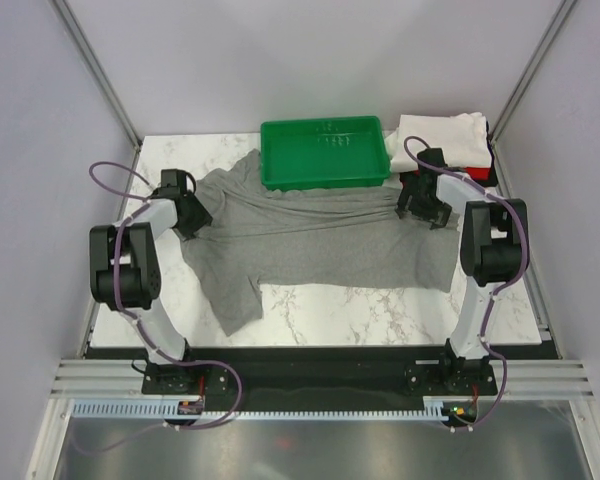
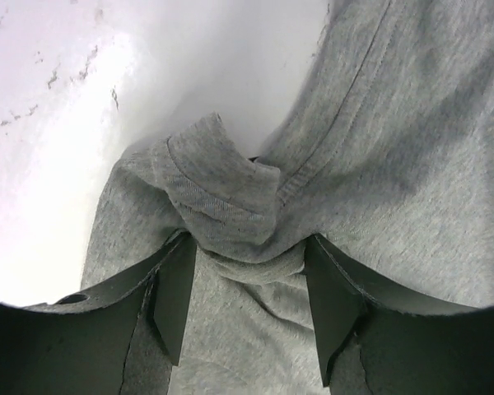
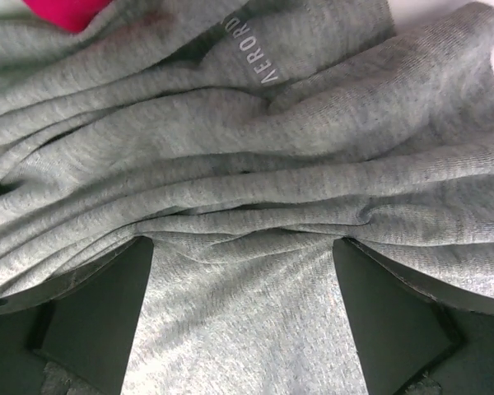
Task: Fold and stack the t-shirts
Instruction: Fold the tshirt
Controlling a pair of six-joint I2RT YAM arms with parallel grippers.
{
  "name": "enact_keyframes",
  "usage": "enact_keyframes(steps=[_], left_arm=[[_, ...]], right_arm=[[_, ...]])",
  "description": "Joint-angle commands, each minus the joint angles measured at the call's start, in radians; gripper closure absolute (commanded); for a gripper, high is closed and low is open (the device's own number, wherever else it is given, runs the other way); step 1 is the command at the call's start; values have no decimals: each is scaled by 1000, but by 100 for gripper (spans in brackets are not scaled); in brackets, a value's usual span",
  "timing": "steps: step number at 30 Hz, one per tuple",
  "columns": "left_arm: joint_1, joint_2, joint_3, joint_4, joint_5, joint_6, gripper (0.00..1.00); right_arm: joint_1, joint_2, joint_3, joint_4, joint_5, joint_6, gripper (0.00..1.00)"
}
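Left gripper (image 2: 249,271) part open around a bunched fold at the left edge of the grey t-shirt (image 1: 320,245); right gripper (image 3: 243,255) wide open over its right-hand folds; shirt spread on the marble worktop (image 1: 380,305), far edge reaching the green tray (image 1: 325,152)

The grey t-shirt (image 3: 247,181) reads "AEROP", partly hidden.
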State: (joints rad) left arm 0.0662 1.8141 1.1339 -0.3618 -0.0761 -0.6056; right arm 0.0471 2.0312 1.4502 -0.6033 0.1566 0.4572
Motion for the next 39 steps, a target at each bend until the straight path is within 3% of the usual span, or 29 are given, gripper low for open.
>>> enact_keyframes(steps=[1,10,13,17,19,22,27,32,39], left_arm=[[4,-88,9,-35,-1,12,38],[-31,-582,-189,-184,-33,80,36],[-40,-760,-290,-259,-22,27,35],[-54,-1013,-448,-341,15,-100,36],[-144,-1077,-496,-376,-13,-189,37],[-327,-1073,-500,-430,-148,-319,38],[-488,-1033,-598,-433,-158,-502,37],[-528,-1104,-700,-433,-165,-536,39],[-545,-1047,-764,-310,-157,-527,40]], right_arm=[[-4,-18,10,-22,-54,-14,2],[4,-267,18,-131,-68,-34,2],[4,-399,-62,-145,-37,17,2],[5,-686,-343,-55,-64,136,2],[4,-767,-428,-38,-71,161,2],[4,-879,-548,-53,-45,184,2],[-30,-1015,-677,-59,-14,259,2],[-198,-1051,-763,-41,-124,270,2],[-274,-1069,-850,2,-123,302,2]])
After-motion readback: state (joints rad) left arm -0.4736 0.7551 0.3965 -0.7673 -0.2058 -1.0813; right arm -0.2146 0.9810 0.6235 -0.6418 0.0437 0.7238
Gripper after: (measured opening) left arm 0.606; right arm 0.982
